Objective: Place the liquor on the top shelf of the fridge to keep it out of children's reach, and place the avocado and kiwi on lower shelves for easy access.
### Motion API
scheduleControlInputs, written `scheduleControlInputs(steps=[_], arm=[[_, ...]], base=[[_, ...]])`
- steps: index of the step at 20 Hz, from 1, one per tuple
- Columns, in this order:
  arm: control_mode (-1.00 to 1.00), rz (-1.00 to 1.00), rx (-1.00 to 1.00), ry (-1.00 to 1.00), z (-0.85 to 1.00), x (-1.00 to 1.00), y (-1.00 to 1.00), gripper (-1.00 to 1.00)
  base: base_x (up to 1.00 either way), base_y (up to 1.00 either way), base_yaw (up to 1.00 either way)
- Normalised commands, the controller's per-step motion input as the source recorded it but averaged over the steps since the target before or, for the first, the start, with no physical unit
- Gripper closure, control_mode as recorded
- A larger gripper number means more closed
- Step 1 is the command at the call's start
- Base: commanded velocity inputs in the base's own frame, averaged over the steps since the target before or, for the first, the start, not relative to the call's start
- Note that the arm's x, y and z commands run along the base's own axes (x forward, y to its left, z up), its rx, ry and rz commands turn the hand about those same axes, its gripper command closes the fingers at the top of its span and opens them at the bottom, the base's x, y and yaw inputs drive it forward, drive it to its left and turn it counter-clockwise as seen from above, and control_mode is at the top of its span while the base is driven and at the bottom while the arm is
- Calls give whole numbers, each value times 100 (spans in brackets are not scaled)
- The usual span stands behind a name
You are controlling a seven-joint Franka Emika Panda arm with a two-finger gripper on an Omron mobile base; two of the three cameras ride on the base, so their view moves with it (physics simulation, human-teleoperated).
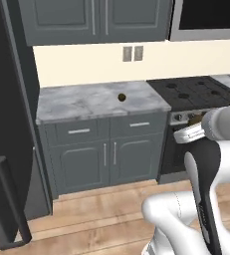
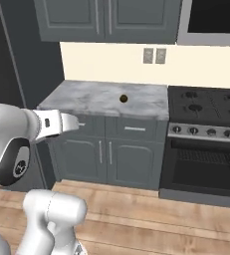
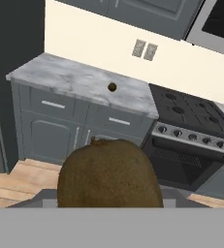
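The kiwi (image 3: 108, 173), a brown fuzzy fruit, sits right at the fingers in the hand view, filling the lower middle of that picture and hiding the tips themselves; the fingers look about half open, closed around it, so the kiwi is held up in the air in front of the counter (image 1: 86, 102), well short of it. In the right base view the arm's white wrist reaches out level with the counter's front left corner, and the kiwi cannot be made out there. On the counter, toward its right back part near the stove (image 2: 206, 107), lies 1 small dark round thing (image 2: 123, 98), too small to identify. The fridge (image 1: 9, 124) stands just left of the counter, touching its left end, its dark door handle (image 1: 9, 199) low in the left base view. 2 wall outlets (image 2: 154, 55) sit on the cream wall above the counter.
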Motion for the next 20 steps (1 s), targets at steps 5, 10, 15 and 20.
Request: scheduleControlInputs(steps=[5, 10, 15, 20], arm=[[100, 0, 0, 0, 0, 0, 0, 100], [100, 0, 0, 0, 0, 0, 0, 100], [100, 0, 0, 0, 0, 0, 0, 100], [100, 0, 0, 0, 0, 0, 0, 100]], base=[[-93, 31, 2], [-42, 77, 0], [-3, 100, 1], [-6, 100, 12]])
